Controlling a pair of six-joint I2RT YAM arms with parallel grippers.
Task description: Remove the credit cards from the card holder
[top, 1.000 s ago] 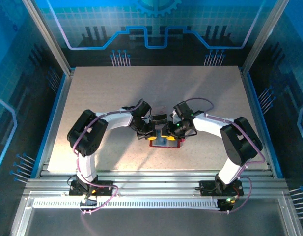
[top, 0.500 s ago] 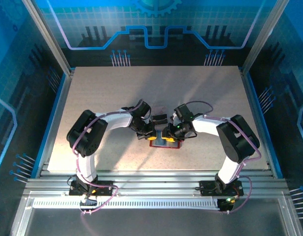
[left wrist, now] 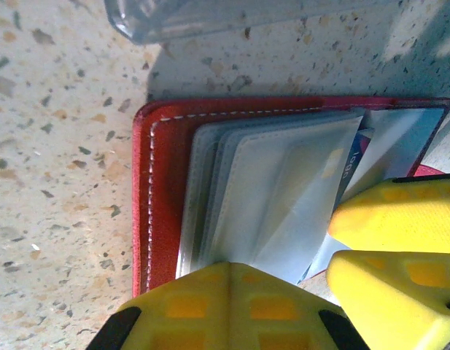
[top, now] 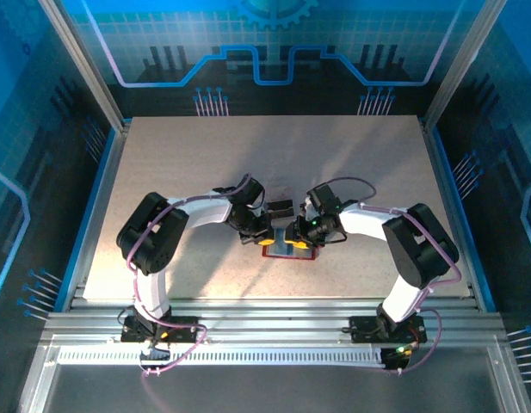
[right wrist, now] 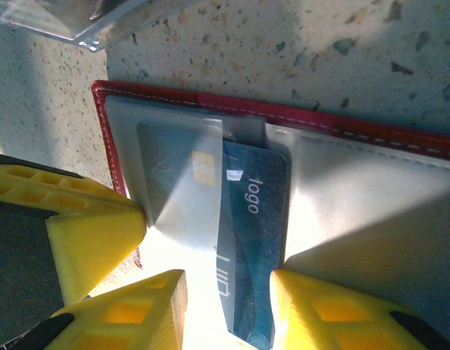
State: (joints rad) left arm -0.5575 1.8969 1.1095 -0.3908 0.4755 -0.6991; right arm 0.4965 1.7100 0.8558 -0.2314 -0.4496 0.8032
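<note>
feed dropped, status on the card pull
Left jaws shut, pressing red folding card holder. Right jaws open astride blue plastic card, partly out. Clear plastic tray nearby, not blocking.

A robotics lab test cell: 2 robot arms (top: pixel 153 241), cables looped along them, bolted to aluminium rails (top: pixel 265 331) at the near edge of a speckled tabletop (top: pixel 248 155), enclosed by metal frame posts (top: pixel 83 60) and blue wall panels (top: pixel 334 43) printed with circuit-board lines and a gear emblem.

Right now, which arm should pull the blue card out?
Right. The right gripper has a finger on each side of the blue card poking from the card holder. The left gripper is shut, resting on its pockets.
</note>
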